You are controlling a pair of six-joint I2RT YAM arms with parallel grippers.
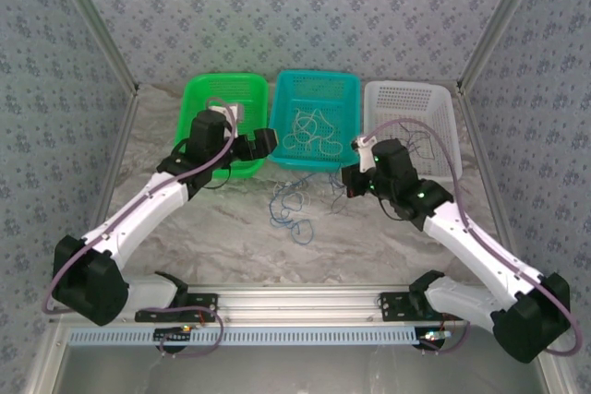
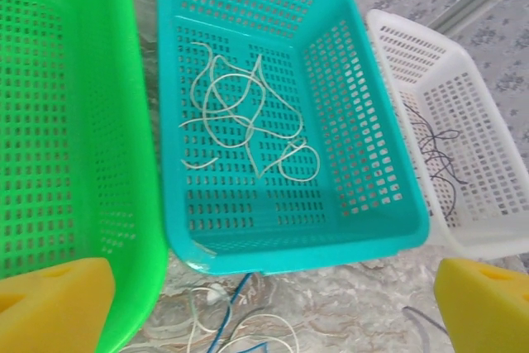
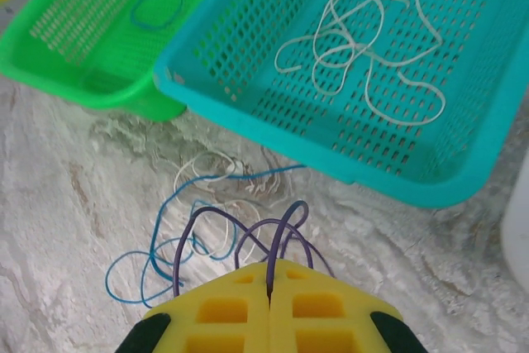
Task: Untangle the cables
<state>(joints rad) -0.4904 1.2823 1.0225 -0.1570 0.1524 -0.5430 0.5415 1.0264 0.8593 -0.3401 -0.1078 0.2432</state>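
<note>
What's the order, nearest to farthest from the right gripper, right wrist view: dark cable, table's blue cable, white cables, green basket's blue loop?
1. Dark cable, pinched in the right gripper.
2. Blue cable, on the table, ahead-left.
3. White cables, in the teal basket, ahead-right.
4. Blue loop, in the green basket, far left.

Green basket, teal basket, white basket. White cables, blue cables, purple cables. Surface grey-marbled. Right gripper yellow. Walls blue-floral.
</note>
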